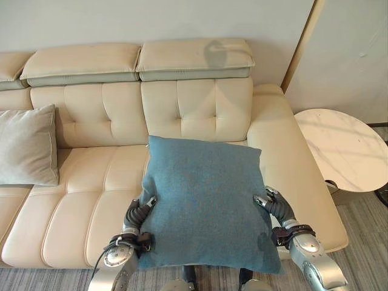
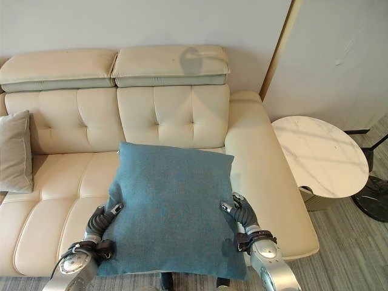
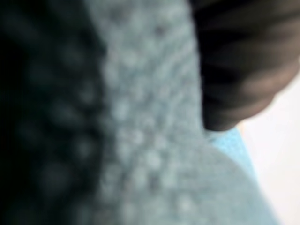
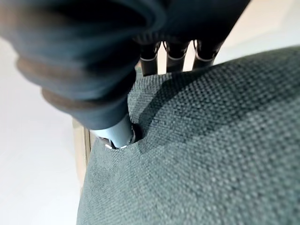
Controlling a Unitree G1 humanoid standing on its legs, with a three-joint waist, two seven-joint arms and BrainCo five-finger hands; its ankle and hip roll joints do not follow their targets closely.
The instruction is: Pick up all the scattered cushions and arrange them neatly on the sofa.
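A square blue cushion [image 1: 206, 200] is held up flat between my two hands, over the front right seat of the cream sofa [image 1: 91, 188]. My left hand [image 1: 134, 216] pinches its left edge, thumb on top and fingers under the cloth. On the opposite edge my right hand [image 1: 277, 209] grips the same way. In the right wrist view the thumb [image 4: 117, 133] dents the woven cloth [image 4: 211, 154] while the fingers curl behind the edge. The left wrist view shows the cloth [image 3: 154, 140] pressed very close. A grey cushion [image 1: 27, 145] leans upright against the sofa back at far left.
A round white marble side table [image 1: 342, 148] stands just right of the sofa's arm [image 1: 285, 151]. Behind the sofa is a pale wall. The seats between the grey cushion and the blue one are bare, and grey striped floor runs along the sofa's front.
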